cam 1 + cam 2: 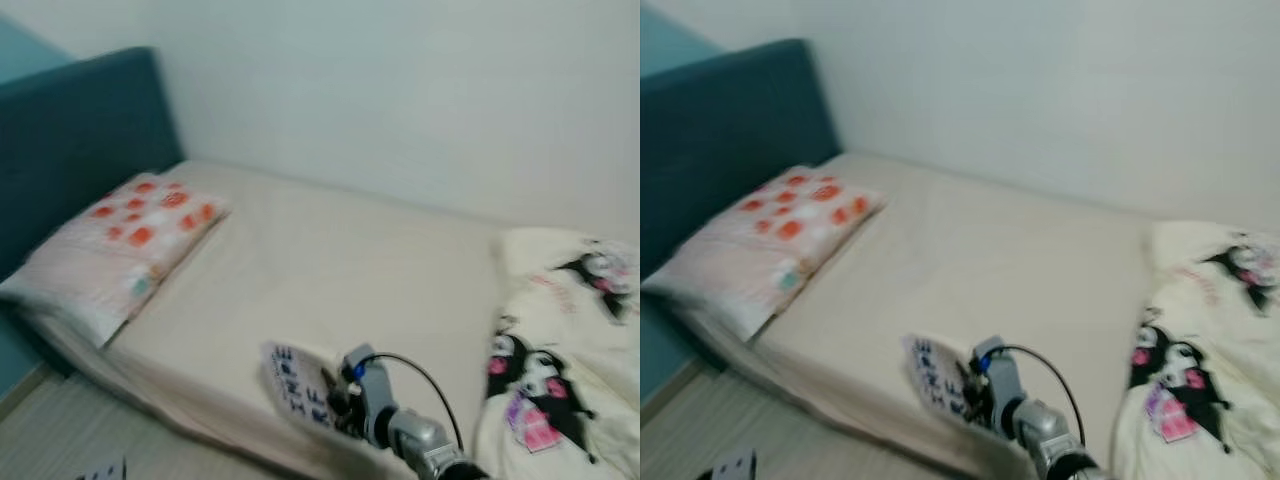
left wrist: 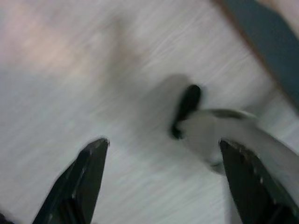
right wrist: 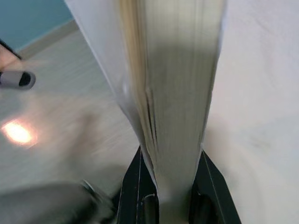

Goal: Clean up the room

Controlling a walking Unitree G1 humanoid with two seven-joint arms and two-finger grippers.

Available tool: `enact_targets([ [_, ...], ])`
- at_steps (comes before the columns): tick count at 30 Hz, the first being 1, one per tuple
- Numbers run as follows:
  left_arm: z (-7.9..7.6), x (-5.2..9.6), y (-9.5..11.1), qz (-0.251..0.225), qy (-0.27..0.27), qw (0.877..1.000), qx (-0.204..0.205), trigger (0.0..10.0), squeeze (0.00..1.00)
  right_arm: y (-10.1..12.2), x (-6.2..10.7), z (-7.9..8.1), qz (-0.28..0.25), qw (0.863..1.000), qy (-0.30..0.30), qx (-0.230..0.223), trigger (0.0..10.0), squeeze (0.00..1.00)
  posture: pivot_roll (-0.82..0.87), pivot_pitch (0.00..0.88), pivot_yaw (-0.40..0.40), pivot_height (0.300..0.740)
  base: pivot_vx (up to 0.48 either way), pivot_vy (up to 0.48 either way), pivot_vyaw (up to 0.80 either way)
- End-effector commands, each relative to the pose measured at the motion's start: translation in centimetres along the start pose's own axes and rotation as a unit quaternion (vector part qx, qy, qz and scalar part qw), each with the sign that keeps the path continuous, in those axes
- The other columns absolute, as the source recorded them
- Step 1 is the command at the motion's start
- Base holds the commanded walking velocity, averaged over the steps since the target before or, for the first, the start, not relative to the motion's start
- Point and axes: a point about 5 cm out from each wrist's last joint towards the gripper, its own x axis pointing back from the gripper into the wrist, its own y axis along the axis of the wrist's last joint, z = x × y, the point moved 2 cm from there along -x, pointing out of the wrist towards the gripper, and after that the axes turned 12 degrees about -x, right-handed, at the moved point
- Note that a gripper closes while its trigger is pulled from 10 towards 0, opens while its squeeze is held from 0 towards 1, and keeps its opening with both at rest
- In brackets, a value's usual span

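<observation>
A book (image 1: 296, 385) is clamped between the 2 fingers of the right hand (image 3: 168, 196) above the near edge of the bed (image 1: 330, 270). A pillow (image 1: 115, 245) lies at the headboard end and a blanket (image 1: 565, 350) at the opposite end. The left hand (image 2: 163, 182) is held wide apart and empty above the floor (image 2: 70, 93).

We saw both head views softly blurred, as from camera motion: the print on the pillow (image 1: 120, 240) and on the blanket (image 1: 570, 350) smeared, edges fuzzy. The light was even, cool and rather flat, and the wall (image 1: 400, 90) was pale with no hard shadows. The left wrist view was streaked with blur over the grey floor (image 2: 70, 84). In the right wrist view a warm glare spot (image 3: 16, 132) lay on the floor, and the close book (image 3: 173, 93) was out of focus.
</observation>
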Motion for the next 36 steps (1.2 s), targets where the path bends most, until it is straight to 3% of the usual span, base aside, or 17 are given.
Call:
enact_targets([
  [1, 0.1, 0.0, -0.4, 0.007, -0.002, 1.0, -0.009, 10.0, 0.0, -0.1, 0.2, -0.6, -0.007, 0.999, -0.021, -0.026, 10.0, 0.0, -0.1, 0.031, -0.049, 0.74, 0.0, 0.0, 0.78],
  [15, -0.1, 0.1, -0.8, 0.011, -0.009, 1.0, -0.023, 10.0, 0.0, -5.5, 2.5, -2.5, 0.025, 0.979, -0.102, -0.178, 10.0, 0.0, -0.1, 0.037, -0.052, 0.74, 0.0, 0.0, 0.78],
  [31, -0.4, 0.1, -0.7, 0.005, -0.023, 0.999, -0.034, 10.0, 0.0, -5.6, 2.7, -2.8, 0.013, 0.971, -0.118, -0.208, 10.0, 0.0, -0.1, 0.042, -0.053, 0.74, 0.0, 0.0, 0.78],
  [36, -0.6, 0.1, -0.8, 0.005, -0.03, 0.999, -0.043, 10.0, 0.0, -5.2, 2.7, -3.2, 0.002, 0.964, -0.135, -0.228, 10.0, 0.0, -0.1, 0.042, -0.052, 0.74, 0.48, 0.0, 0.0],
])
